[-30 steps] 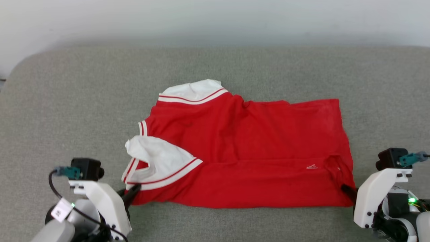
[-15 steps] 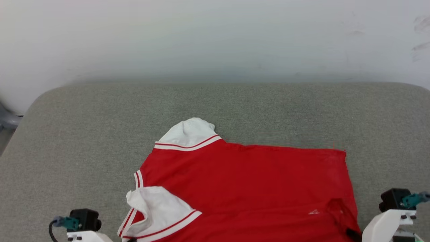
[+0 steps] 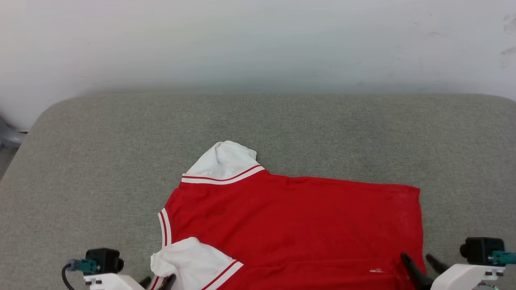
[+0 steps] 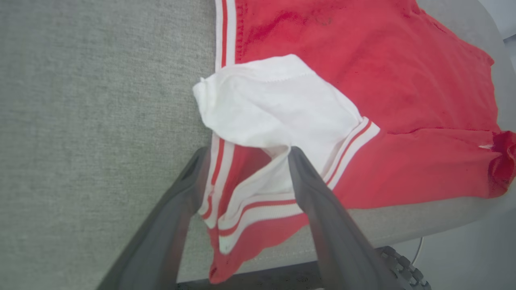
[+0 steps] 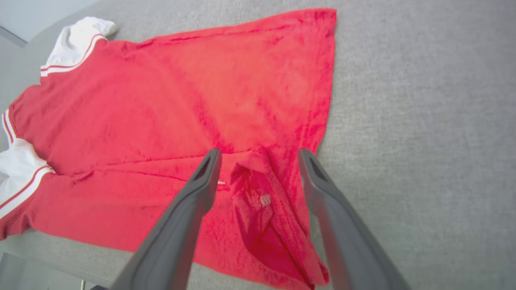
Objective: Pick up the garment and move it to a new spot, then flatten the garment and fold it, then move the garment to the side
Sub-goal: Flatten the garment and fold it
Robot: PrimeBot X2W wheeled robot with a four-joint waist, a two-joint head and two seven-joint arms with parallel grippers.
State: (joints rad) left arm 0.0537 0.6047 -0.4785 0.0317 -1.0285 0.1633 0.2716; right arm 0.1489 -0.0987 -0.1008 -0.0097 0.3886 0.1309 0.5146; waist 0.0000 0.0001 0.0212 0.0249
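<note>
The left gripper [image 4: 248, 153] has its two long dark fingers spread wide and pinches nothing. Between those fingers lies a loose, folded edge of the bright red soft-fabric T-shirt with white short sleeves [image 4: 363, 60], with its red-and-white stripes running up between the tips. Just beyond the fingertips, the nearer white sleeve [image 4: 274, 104] is crumpled over the red body. On the outer side of one finger is the bare grey woven cushion [image 4: 80, 121] that the shirt rests on.

The right gripper [image 5: 260, 155] is likewise spread apart and grips nothing. Between its fingers sits a bunched red hem corner [image 5: 266, 213] carrying a small white tag. Past the tips, the red body lies fairly flat with faint creases. Bare grey cushion lies outside the finger on the hem side.

In the head view the T-shirt stretches from one gripper to the other, sleeve end at the left gripper and hem end at the right. The farther white sleeve [image 3: 225, 159] points away from both grippers toward the pale wall [image 3: 258, 40] behind the cushion.
</note>
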